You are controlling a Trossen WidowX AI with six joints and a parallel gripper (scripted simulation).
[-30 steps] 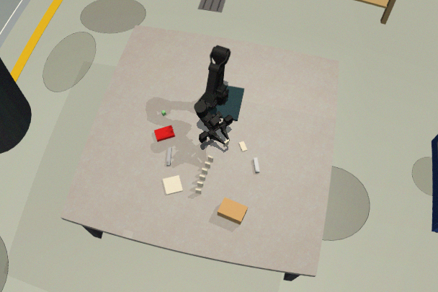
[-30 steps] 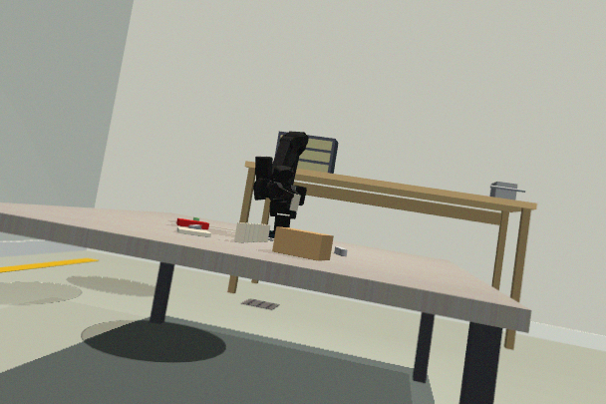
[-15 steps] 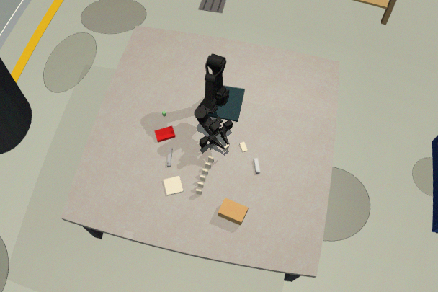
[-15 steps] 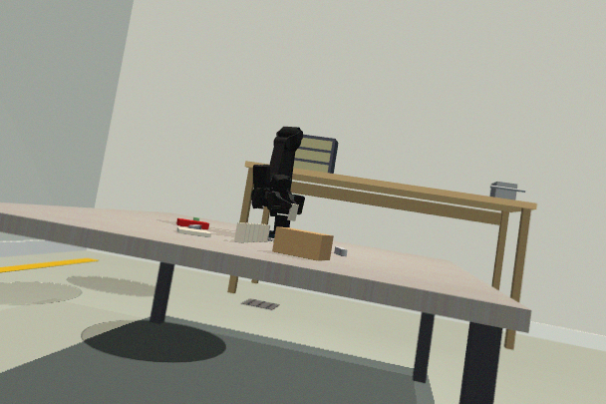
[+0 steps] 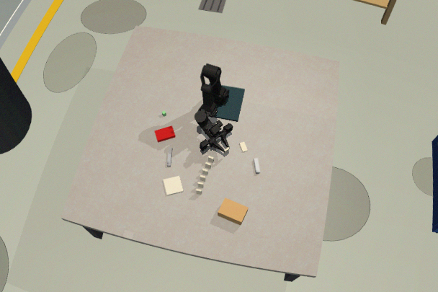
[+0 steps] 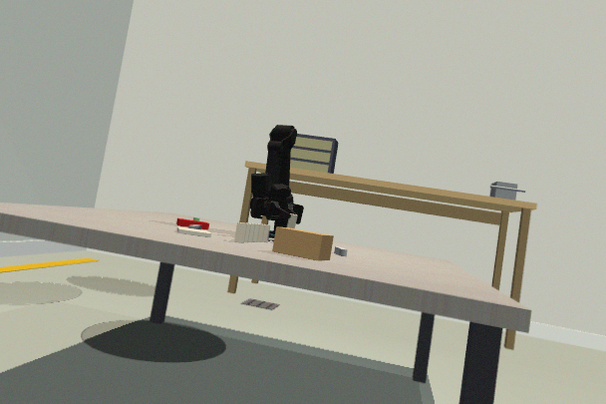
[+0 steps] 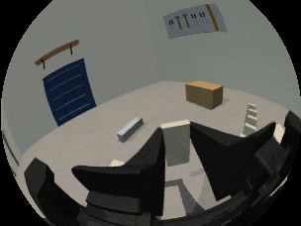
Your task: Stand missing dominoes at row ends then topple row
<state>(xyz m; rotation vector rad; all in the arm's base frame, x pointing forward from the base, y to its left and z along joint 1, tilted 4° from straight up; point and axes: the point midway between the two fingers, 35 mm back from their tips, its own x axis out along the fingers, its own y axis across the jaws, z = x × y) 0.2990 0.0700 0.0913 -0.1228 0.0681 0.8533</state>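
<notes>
Here my pincer [image 5: 226, 148] [image 6: 293, 219] [image 7: 174, 129] is partly open, clamped on an upright domino [image 5: 226, 149] [image 6: 292, 220] [image 7: 176, 144] above the desk [image 5: 288, 107] [image 6: 399, 268] [image 7: 104, 131], near the arm-side end of the standing row [image 5: 202, 178] [image 6: 251, 232] [image 7: 251, 117]. If I swing in too wide, a finger could clip the nearest standing domino and topple everything early; releasing high or tilted could tip mine into them. A loose domino [image 5: 243, 147] [image 7: 117, 163] lies flat beyond.

Black six-joint arm [image 5: 210, 98] [image 6: 279, 169] raised at the elbow and bent down toward the tabletop, wrist [image 5: 214, 129] low, gripper [image 5: 226, 148] [image 6: 292, 220] [image 7: 174, 129] above the tabletop, fingers closed on a domino [image 5: 226, 149] [image 6: 292, 220] [image 7: 177, 145].
</notes>
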